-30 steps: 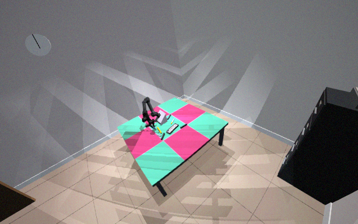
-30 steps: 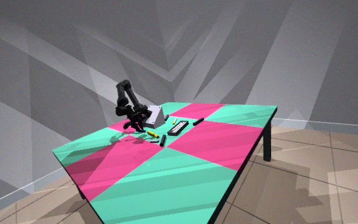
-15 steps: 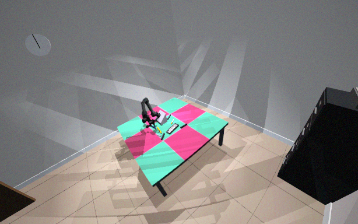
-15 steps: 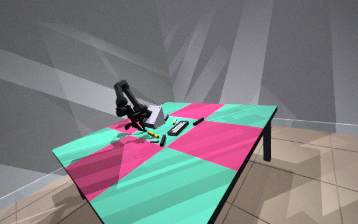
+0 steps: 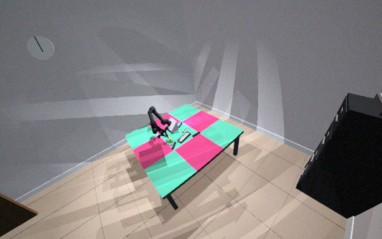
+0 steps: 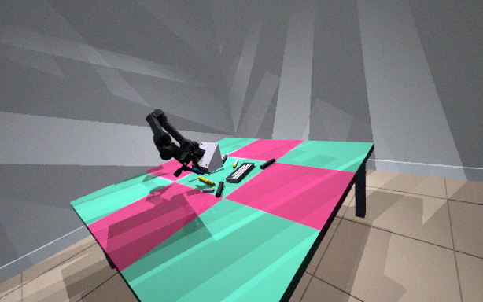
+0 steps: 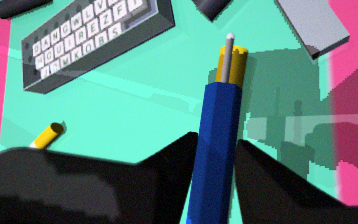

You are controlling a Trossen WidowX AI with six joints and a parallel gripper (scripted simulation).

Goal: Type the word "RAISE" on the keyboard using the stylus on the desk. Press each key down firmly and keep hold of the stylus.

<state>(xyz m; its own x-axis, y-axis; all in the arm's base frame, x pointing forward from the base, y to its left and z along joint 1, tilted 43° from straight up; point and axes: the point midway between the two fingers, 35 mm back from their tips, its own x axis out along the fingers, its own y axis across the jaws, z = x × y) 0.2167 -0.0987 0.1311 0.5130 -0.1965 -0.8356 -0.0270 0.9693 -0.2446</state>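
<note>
The stylus (image 6: 197, 171) (image 7: 220, 110) has a blue six-sided barrel and a thin grey tip with a rounded end. My gripper (image 6: 189, 167) (image 7: 216, 144) is shut on its barrel, and the tip points away from the fingers. The stylus is held above the desk, left of the keyboard in the exterior view. The keyboard (image 5: 184, 137) (image 6: 241, 173) (image 7: 90, 40) is dark with white lettered keys and lies at the upper left of the wrist view. R, A, I, S and E are readable there. The tip is clear of the keys. The barrel's rear end is out of the wrist view.
A thick yellow cylinder (image 5: 169, 138) (image 6: 206, 181) (image 7: 241, 65) lies beneath the stylus's front end in the wrist view. A smaller yellow-and-white one (image 6: 235, 163) (image 7: 48, 135) lies behind. Black cylinders (image 6: 219, 189) (image 6: 267, 163) flank the keyboard. A grey block (image 7: 315, 25) and a white wedge-shaped box (image 6: 208, 157) stand nearby.
</note>
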